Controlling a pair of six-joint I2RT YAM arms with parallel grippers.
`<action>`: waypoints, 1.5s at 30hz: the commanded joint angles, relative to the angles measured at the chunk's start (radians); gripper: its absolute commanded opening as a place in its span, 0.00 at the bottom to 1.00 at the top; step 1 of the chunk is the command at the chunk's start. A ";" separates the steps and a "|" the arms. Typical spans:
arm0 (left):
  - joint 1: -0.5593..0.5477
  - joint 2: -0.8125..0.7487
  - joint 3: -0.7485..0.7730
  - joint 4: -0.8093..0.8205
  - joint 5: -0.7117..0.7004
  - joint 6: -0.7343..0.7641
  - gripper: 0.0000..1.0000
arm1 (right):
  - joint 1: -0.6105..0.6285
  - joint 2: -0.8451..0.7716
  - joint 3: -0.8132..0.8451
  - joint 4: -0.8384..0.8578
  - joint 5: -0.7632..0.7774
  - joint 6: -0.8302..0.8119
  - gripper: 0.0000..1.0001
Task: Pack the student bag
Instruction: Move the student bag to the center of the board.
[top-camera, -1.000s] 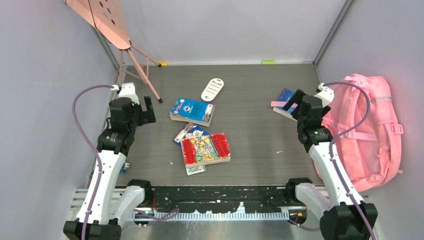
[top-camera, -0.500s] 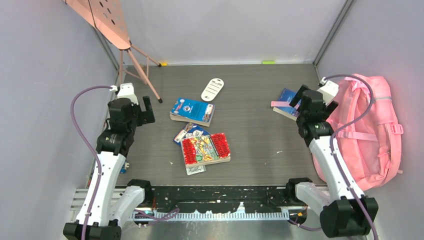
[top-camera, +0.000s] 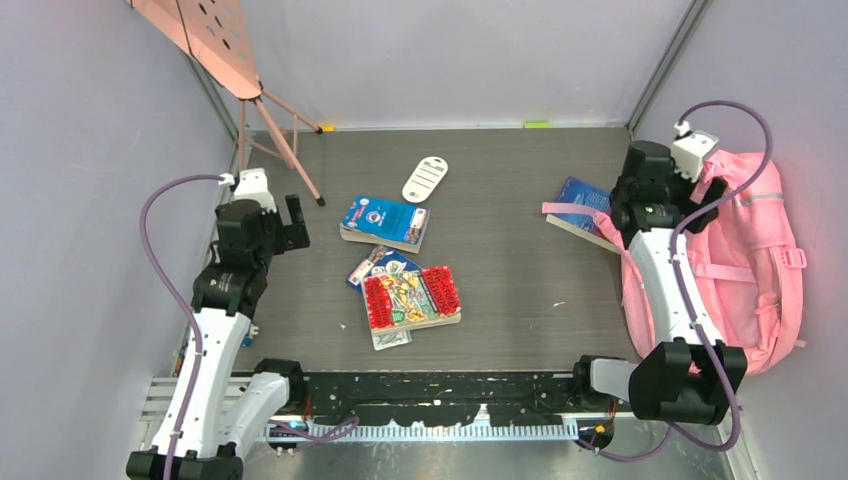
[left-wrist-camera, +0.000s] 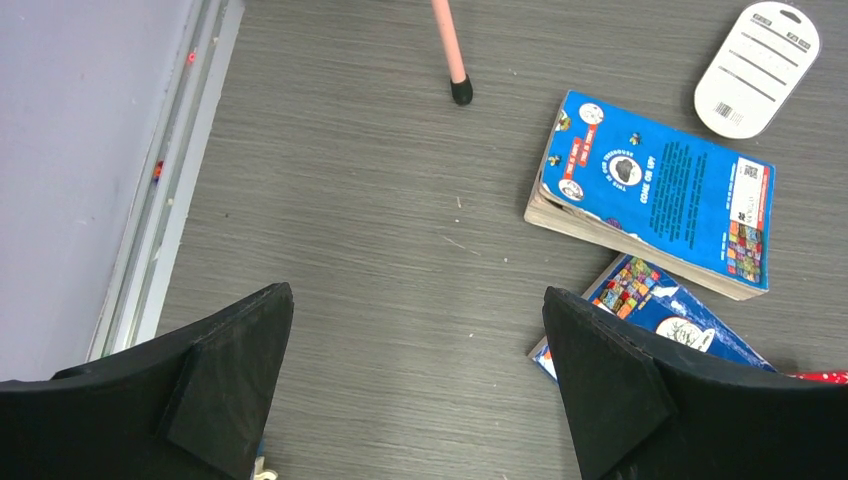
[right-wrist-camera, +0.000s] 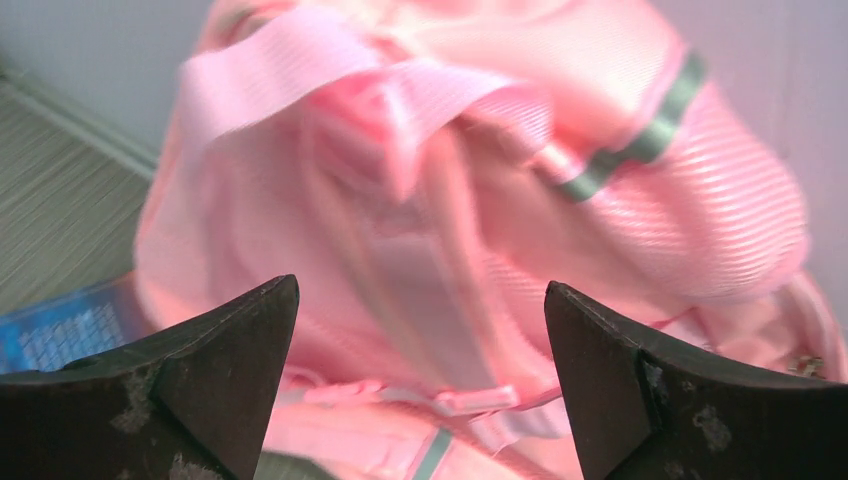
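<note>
The student bag (top-camera: 762, 270) is a large pink backpack lying at the right edge against the wall. It fills the right wrist view (right-wrist-camera: 480, 190), blurred, with its pink straps and grey trim. My right gripper (top-camera: 706, 200) is open and empty, held over the bag's upper left part (right-wrist-camera: 420, 290). My left gripper (top-camera: 297, 222) is open and empty above bare table at the left (left-wrist-camera: 416, 292). A blue book (top-camera: 582, 205) lies half under the bag's left edge, with a pink strap across it, and it also shows in the right wrist view (right-wrist-camera: 70, 335).
A blue book (top-camera: 385, 222) (left-wrist-camera: 655, 190) lies mid-table. A red book (top-camera: 412, 298) lies on another blue one (top-camera: 378, 265) (left-wrist-camera: 660, 305). A white tag (top-camera: 425, 178) (left-wrist-camera: 757, 55) lies further back. A pink stand (top-camera: 215, 40) with legs (left-wrist-camera: 450, 50) is at the far left.
My right arm has swung right and away from me, from over the blue book to over the top of the bag. My left arm has barely moved.
</note>
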 joint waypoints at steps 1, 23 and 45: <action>0.005 -0.005 -0.014 0.037 0.009 0.016 1.00 | -0.085 -0.057 0.083 0.020 0.066 -0.038 1.00; 0.004 0.054 -0.026 0.037 0.022 0.027 1.00 | -0.203 -0.130 0.078 0.016 0.097 -0.056 1.00; 0.005 0.050 -0.037 0.047 0.036 0.022 1.00 | -0.396 0.004 0.128 -0.082 -0.189 0.101 0.24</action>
